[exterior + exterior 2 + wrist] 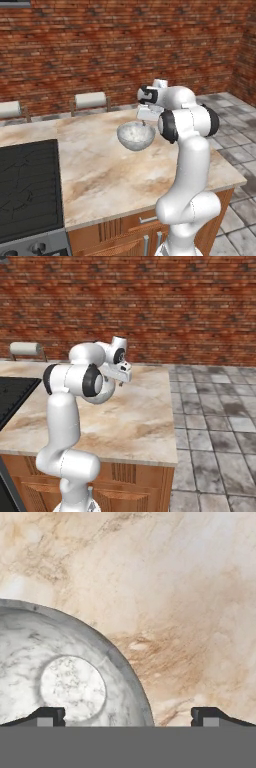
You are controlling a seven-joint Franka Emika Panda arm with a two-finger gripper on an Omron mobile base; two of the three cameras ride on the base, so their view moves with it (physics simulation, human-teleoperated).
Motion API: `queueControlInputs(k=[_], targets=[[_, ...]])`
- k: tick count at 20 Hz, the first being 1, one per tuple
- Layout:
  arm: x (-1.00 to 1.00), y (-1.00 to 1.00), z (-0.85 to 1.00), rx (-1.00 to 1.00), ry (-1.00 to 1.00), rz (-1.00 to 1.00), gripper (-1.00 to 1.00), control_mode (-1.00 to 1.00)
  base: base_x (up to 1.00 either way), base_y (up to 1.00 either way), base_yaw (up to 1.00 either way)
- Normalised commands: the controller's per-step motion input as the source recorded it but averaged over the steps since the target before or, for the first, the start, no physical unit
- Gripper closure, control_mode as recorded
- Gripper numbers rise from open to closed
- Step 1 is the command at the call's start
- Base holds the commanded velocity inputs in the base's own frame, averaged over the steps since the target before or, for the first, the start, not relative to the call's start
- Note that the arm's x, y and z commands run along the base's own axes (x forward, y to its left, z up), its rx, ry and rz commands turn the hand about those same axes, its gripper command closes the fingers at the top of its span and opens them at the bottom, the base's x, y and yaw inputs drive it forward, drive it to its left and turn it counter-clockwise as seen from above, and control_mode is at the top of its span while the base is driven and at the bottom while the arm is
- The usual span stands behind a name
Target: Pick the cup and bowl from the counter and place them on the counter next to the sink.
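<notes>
the bowl takes up the lower left of the frame, pale grey-white and mottled, with a lighter round flat bottom near its centre. its curved rim sweeps from the left edge down to the bottom middle. the counter, beige and tan marbled stone, covers the top and right. two dark fingertips rise at the bottom, set wide apart, with the bowl's rim passing between them.

A pale grey-white bowl with mottled, glassy marbling sits at centre frame on a beige and tan marbled stone counter; brown wooden cabinets run along the bottom, a black stove top fills the lower left, a red-brown brick wall spans the top, and grey mottled floor tiles lie at right
</notes>
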Motion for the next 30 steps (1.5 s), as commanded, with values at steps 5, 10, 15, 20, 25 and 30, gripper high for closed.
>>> queueControlInputs(k=[5, 10, 15, 20, 25, 30], targets=[[0.00, 0.00, -0.23, 0.00, 0.00, 0.00, -1.00, -1.00, 0.00, 0.00, 0.00], [0.00, 0.00, -0.24, 0.00, 0.00, 0.00, -1.00, -1.00, 0.00, 0.00, 0.00], [0.00, 0.00, -0.14, 0.00, 0.00, 0.00, -1.00, -1.00, 0.00, 0.00, 0.00], [0.00, 0.00, -0.05, 0.00, 0.00, 0.00, -1.00, -1.00, 0.00, 0.00, 0.00], [0.02, 0.00, -0.11, 0.00, 0.00, 0.00, -1.00, -1.00, 0.00, 0.00, 0.00], [0.02, 0.00, -0.18, 0.00, 0.00, 0.00, -1.00, -1.00, 0.00, 0.00, 0.00]])
